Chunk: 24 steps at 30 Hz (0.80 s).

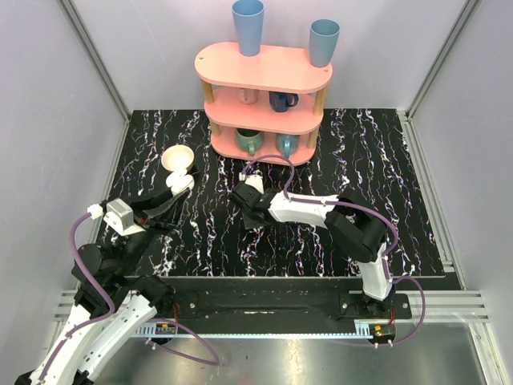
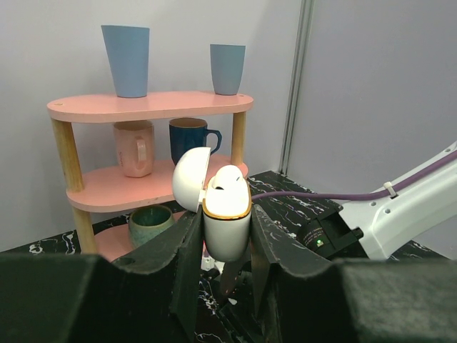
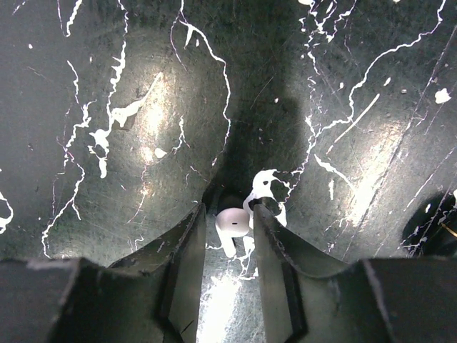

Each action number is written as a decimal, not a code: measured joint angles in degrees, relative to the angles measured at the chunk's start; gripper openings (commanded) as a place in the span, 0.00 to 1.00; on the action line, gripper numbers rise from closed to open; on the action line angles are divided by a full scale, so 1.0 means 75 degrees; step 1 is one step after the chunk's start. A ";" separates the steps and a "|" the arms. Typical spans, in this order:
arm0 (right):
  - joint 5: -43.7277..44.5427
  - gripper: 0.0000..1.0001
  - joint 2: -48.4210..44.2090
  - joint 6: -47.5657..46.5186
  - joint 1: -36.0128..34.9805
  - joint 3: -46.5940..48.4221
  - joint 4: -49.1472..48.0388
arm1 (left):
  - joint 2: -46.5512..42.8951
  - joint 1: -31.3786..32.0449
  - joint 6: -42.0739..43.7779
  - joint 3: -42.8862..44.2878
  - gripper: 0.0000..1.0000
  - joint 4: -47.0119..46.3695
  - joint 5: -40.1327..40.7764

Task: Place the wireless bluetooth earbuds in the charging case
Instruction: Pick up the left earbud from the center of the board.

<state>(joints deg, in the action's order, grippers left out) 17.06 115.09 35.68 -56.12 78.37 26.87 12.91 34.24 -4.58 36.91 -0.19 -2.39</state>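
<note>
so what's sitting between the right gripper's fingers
a white earbud, lying on the black marbled tabletop with the right gripper straddling it, one finger on each side; the right wrist view shows it

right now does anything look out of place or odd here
One earbud lies loose on the black marbled mat, between the fingers of the right gripper, instead of in the charging case, which the left gripper holds up with its lid open. Nothing looks spilled or damaged.
</note>
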 measured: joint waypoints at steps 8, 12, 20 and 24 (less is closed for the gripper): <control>0.0044 0.36 0.0000 0.0093 0.0006 0.0000 0.0038 | 0.0006 0.0000 -0.0003 0.0000 0.00 0.0000 0.0000; 0.0058 0.37 0.0000 0.0117 0.0006 0.0000 0.0047 | 0.0006 0.0000 -0.0003 0.0000 0.00 0.0000 0.0003; 0.0178 0.39 0.0000 0.0227 0.0006 0.0009 0.0137 | 0.0006 0.0000 -0.0006 0.0000 0.00 0.0000 0.0000; 0.0233 0.39 0.0000 0.0248 0.0006 0.0009 0.0181 | 0.0006 0.0000 -0.0006 0.0000 0.00 0.0000 0.0000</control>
<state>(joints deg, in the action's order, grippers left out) 18.81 115.09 37.54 -56.07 78.43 28.23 12.95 34.24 -4.62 36.91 -0.19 -2.39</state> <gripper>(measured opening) 0.390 0.327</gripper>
